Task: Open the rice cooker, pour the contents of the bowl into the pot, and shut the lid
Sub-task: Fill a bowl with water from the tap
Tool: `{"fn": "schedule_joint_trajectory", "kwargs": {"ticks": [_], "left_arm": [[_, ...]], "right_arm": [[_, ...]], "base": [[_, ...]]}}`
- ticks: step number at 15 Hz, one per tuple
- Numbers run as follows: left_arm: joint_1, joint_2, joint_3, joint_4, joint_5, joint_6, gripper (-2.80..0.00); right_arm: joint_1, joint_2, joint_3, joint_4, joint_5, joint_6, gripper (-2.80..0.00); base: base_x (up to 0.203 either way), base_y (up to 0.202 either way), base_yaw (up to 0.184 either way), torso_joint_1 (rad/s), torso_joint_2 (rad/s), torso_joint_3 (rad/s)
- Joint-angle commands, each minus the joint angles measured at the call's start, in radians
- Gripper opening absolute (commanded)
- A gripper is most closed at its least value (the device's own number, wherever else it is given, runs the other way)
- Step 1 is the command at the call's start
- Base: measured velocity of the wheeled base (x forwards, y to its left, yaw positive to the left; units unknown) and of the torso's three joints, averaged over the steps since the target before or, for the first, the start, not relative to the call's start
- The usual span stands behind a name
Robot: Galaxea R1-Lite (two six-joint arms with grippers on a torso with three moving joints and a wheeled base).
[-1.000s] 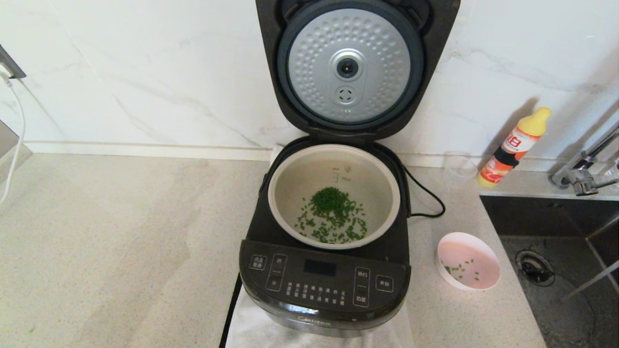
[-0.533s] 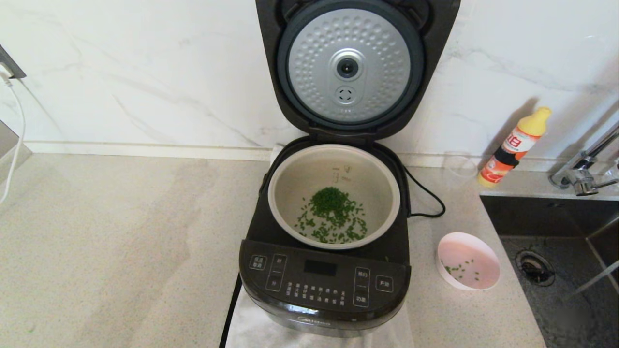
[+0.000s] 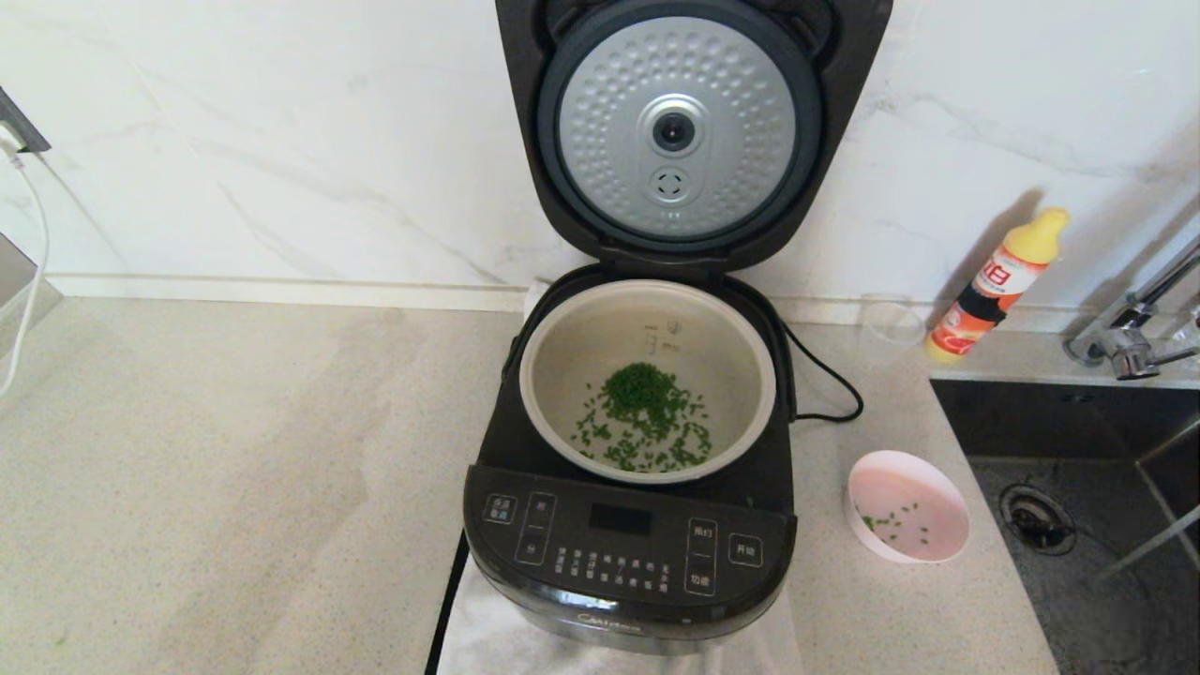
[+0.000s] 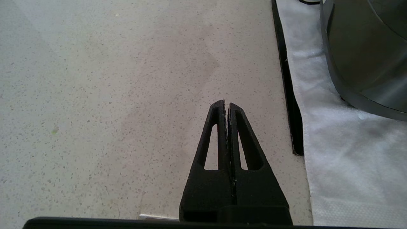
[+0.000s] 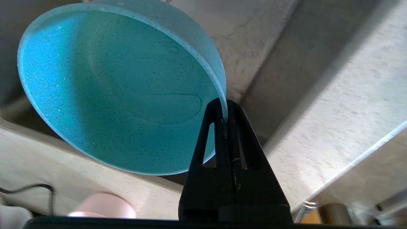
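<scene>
**Rice cooker open, greens in the pot, right claw pinching a blue bowl**

Head view: the rice cooker [image 3: 630, 544] stands in the middle of the speckled worktop [image 3: 234, 469], resting on a white cloth [image 3: 487, 637]. Its lid [image 3: 692, 122] is raised upright against the marble wall, dimpled silver underside facing forward. The pot [image 3: 647, 319] sits inside the body with a heap of chopped green pieces [image 3: 645, 417] on its bottom. To the right of the cooker, near the sink [image 3: 1087, 525], sits a small pink bowl [image 3: 907, 506] with a few green bits left in it. Behind it, a clear glass [image 3: 891, 323] and a yellow-capped bottle [image 3: 998, 286] stand by the wall, and a tap [image 3: 1125, 337] sits at the far right. The black cord [image 3: 825, 384] loops from the cooker's right side. Neither arm shows here.

Left wrist view: the left claw [image 4: 226, 105] is clenched, fingers pressed together with nothing between them, hanging over bare worktop. The cooker's dark side and the white cloth lie just beside it.

Right wrist view: the right claw [image 5: 222, 103] is clenched on the rim of a blue bowl [image 5: 111, 89], which is tilted so its wet inside faces the camera. The pink bowl's edge shows below it in the picture.
</scene>
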Motion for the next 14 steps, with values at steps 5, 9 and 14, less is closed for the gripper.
{"fn": "schedule_joint_trajectory", "kwargs": {"ticks": [5,9,14], "left_arm": [[0.0,0.0,0.009,0.0,0.0,0.0,-2.8],[0.0,0.0,0.009,0.0,0.0,0.0,-2.8],[0.0,0.0,0.009,0.0,0.0,0.0,-2.8]], "right_arm": [[0.041,0.08,-0.137,0.006,0.001,0.089,-2.8],[0.06,0.123,-0.212,0.016,0.001,0.138,-2.8],[0.08,0.122,-0.22,0.022,0.0,0.158,-2.8]], "base": [[0.0,0.0,0.0,0.0,0.0,0.0],[0.0,0.0,0.0,0.0,0.0,0.0],[0.0,0.0,0.0,0.0,0.0,0.0]]}}
